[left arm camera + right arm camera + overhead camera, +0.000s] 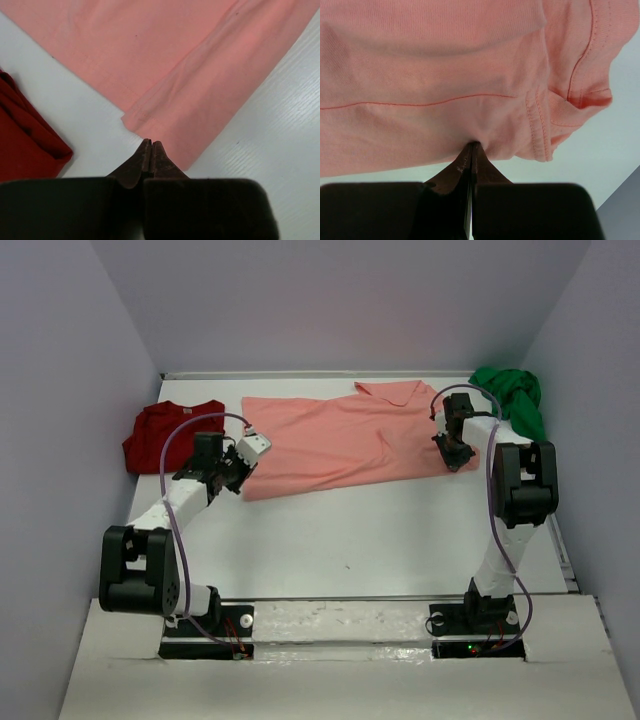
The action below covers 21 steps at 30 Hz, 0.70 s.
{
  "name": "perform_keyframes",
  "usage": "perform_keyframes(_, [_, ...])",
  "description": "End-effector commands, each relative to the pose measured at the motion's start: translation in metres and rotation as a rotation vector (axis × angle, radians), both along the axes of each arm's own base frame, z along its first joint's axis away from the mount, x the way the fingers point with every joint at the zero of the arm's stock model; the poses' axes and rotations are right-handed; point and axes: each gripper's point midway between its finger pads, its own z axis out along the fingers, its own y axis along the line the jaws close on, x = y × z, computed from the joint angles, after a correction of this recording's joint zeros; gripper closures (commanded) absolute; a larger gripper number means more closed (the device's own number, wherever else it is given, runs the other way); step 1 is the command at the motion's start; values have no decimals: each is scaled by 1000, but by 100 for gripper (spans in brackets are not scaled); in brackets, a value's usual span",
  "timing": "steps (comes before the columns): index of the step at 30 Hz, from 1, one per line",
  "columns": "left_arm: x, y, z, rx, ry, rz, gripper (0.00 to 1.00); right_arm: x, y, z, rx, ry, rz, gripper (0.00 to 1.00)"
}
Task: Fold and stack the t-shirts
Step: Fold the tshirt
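Salmon-pink t-shirt lies spread, unfolded; my right gripper pinches it, left gripper closed at its hem; nothing stacked.

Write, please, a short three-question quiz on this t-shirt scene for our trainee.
1. True or false: the dark red t-shirt lies left of the salmon-pink t-shirt.
2. Fill in: the bright green t-shirt is bunched at the far ____ corner of the table.
3. Which shirt does the right tool pinch? A) green B) salmon-pink C) dark red
Key: 1 true; 2 right; 3 B.
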Motion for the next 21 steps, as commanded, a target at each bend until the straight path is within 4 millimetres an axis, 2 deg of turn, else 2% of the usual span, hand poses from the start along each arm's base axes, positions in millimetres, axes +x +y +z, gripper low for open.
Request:
perform_keyframes(1, [2, -10, 8, -45, 7, -44, 100, -13, -8, -27, -5, 68, -15, 100])
perform_keyframes(7, [-9, -14, -7, -28, 96, -121, 100, -13, -11, -26, -22, 65, -19, 100])
perform_keyframes(12, [-23, -10, -26, 11, 181, -154, 100, -15, -12, -27, -28, 71, -19, 100])
perform_keyframes(21, [-24, -7, -50, 28, 242, -144, 100, -18, -13, -30, -37, 84, -14, 100])
